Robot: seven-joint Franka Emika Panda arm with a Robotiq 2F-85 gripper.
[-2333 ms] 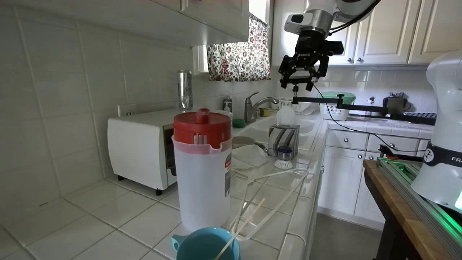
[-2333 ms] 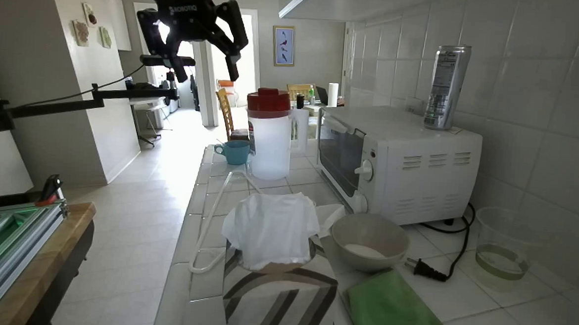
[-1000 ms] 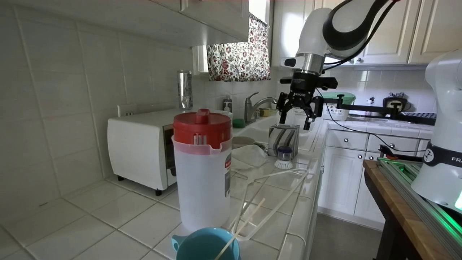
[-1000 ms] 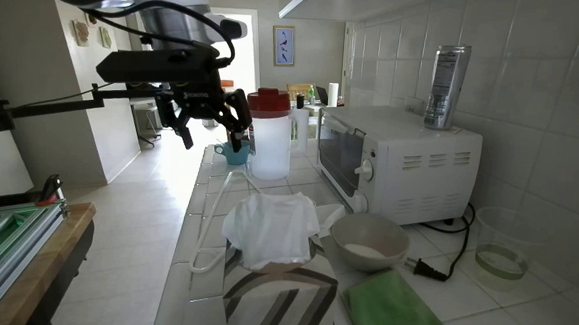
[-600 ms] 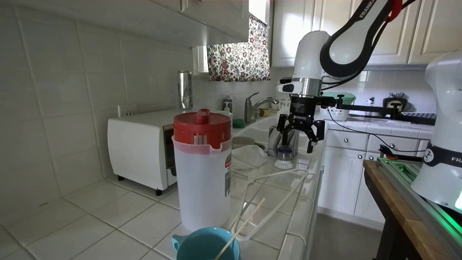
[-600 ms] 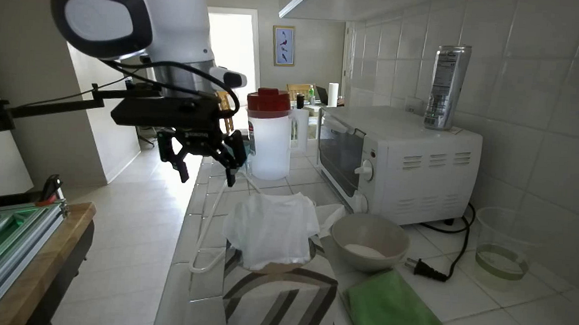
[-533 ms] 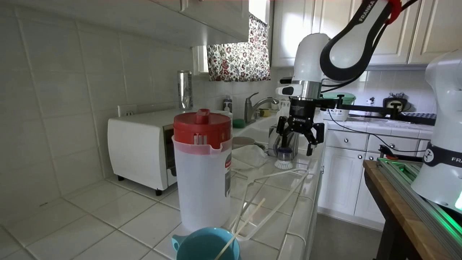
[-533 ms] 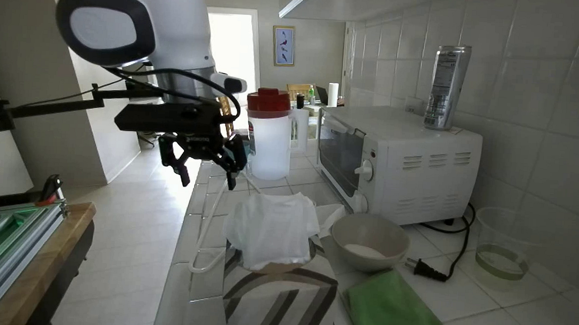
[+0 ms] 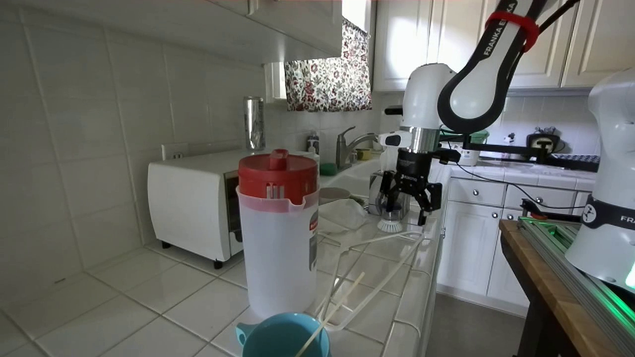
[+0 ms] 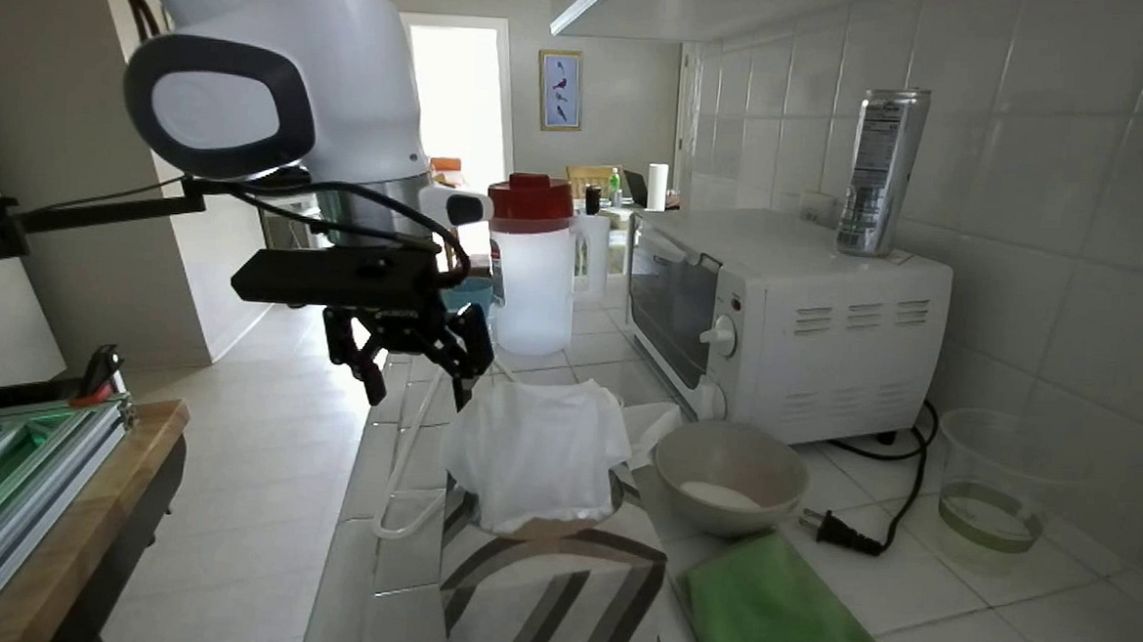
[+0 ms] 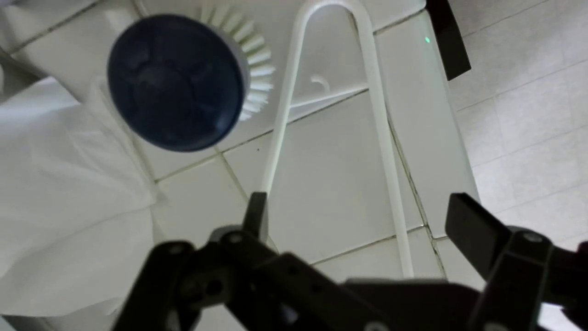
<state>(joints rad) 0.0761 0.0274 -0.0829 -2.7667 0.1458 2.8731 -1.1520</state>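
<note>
Firstly, tiled counter (image 9: 124, 287), one, carrying, directly or not, every loose item below. Robot arm (image 9: 421, 94), reaching over the counter's front part, wrist downward. Toaster oven (image 9: 191, 208), white, set by the tiled wall (image 10: 1028, 188), presumably to leave the front tiles usable. Pitcher (image 9: 278, 253), red-lidded, upright near the oven. Hanger-shaped loop (image 11: 376, 89), white, laid flat along the counter's front edge below the gripper (image 11: 357, 209), likely because thin rods would not stand. Tissue box (image 10: 555, 633), striped, opening uppermost, presumably so tissue (image 10: 540, 447) can spill out. That gripper, black: jaws spread wide, nothing held; in the wrist view its fingers sit roughly either side of the rods (contact looks absent, though one fingertip overlaps a rod from that angle). Bowl (image 10: 727, 518), grey, upright, beside the tissue box. Can (image 10: 883, 171), silver, stood on the oven, whose flat top serves as a shelf. Mug (image 9: 263, 329), blue, near the pitcher's foot, apparently serving as holder for the last entry. Scrubbing brush (image 11: 177, 82), dark-blue cap upward, resting on its bristles, near the loop and apart from it. Stick (image 9: 339, 303), slender, propped by the mug's rim.
</note>
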